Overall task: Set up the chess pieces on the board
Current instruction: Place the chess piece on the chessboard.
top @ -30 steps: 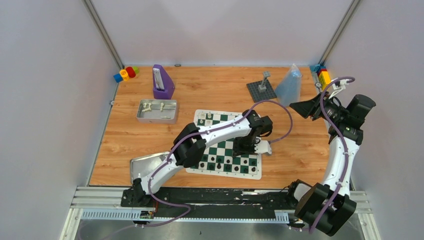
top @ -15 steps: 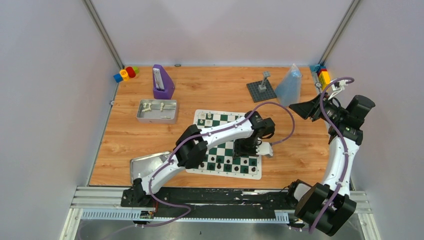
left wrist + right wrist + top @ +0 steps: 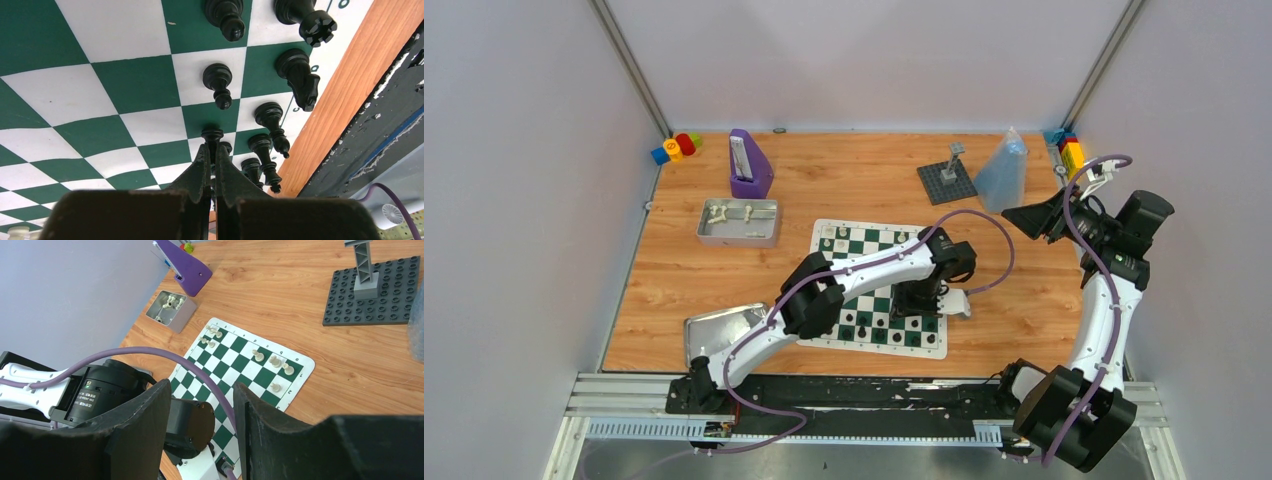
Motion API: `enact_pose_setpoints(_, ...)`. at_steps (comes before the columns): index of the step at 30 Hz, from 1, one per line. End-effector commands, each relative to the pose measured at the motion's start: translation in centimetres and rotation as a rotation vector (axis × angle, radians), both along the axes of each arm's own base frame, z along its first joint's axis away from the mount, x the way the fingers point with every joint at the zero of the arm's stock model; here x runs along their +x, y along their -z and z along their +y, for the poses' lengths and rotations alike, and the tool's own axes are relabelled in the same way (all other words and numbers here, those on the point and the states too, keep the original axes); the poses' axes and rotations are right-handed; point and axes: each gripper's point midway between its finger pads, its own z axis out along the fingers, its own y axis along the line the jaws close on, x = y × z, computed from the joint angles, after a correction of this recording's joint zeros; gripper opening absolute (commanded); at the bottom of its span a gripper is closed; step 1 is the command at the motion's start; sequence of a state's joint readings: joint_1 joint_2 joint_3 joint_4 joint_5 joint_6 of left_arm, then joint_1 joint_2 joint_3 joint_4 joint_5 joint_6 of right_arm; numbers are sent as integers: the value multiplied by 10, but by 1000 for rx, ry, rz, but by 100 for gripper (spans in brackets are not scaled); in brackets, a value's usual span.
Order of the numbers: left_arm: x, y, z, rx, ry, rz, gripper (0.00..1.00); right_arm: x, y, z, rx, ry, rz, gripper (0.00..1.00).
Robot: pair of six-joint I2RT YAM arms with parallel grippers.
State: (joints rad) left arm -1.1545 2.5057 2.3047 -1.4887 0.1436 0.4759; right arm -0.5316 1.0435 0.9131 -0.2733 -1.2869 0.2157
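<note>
The green-and-white board (image 3: 879, 300) lies mid-table. My left gripper (image 3: 921, 300) is low over its near right part, shut on a black pawn (image 3: 212, 135). The pawn's base is close to a square in the second row, and I cannot tell whether it touches. Black chess pieces stand around it: a pawn (image 3: 218, 85), a knight (image 3: 299, 77), a rook (image 3: 305, 17) and a bishop (image 3: 272, 125). White pieces (image 3: 272, 362) stand on the far rows. My right gripper (image 3: 1027, 218) hangs high at the right, open, with nothing between its fingers (image 3: 202, 385).
An open tin (image 3: 738, 222) holding white pieces sits left of the board, and its lid (image 3: 719, 330) lies at the near left. Behind are a purple wedge-shaped object (image 3: 749, 165), a dark grey baseplate with a post (image 3: 946, 180), a clear bag (image 3: 1004, 170) and coloured blocks (image 3: 674, 148).
My left arm has shifted slightly toward the board's near right edge with the pawn in its jaws. The right arm has not moved.
</note>
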Motion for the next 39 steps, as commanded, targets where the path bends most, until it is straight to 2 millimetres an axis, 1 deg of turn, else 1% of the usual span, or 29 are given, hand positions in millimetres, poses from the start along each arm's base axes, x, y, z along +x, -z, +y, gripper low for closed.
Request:
enact_pose_setpoints(1, -5, -7, -9, -22, 3, -9, 2, -4, -3, 2, -17, -29, -39, 50)
enact_pose_setpoints(10, -6, -7, -11, -22, 6, -13, 3, -4, -3, 2, -16, -30, -38, 50)
enact_pose_setpoints(16, -6, -2, -11, -12, 2, -16, 9, -4, -2, 2, -17, -31, -38, 50)
enact_pose_setpoints(18, -6, -2, -12, -15, -1, -20, 13, -4, -2, 2, -16, -33, -39, 50)
enact_pose_setpoints(20, -4, -4, -13, -19, -5, -31, 20, -4, -2, 2, -16, -32, -38, 50)
enact_pose_setpoints(21, -3, -4, -14, -23, -7, -37, 25, -4, -2, 2, -16, -32, -38, 50)
enact_pose_setpoints(23, -2, -6, -16, -34, -13, -46, 30, -5, -2, 3, -15, -34, -38, 50)
enact_pose_setpoints(27, 0, -11, -19, -53, -18, -59, 35, -4, -2, 2, -16, -33, -39, 50)
enact_pose_setpoints(33, 0, -14, -20, -61, -23, -60, 37, -5, -2, 3, -17, -33, -39, 50)
enact_pose_setpoints(39, -5, -12, -13, -41, -22, -40, 36, -4, -2, 2, -17, -32, -40, 50)
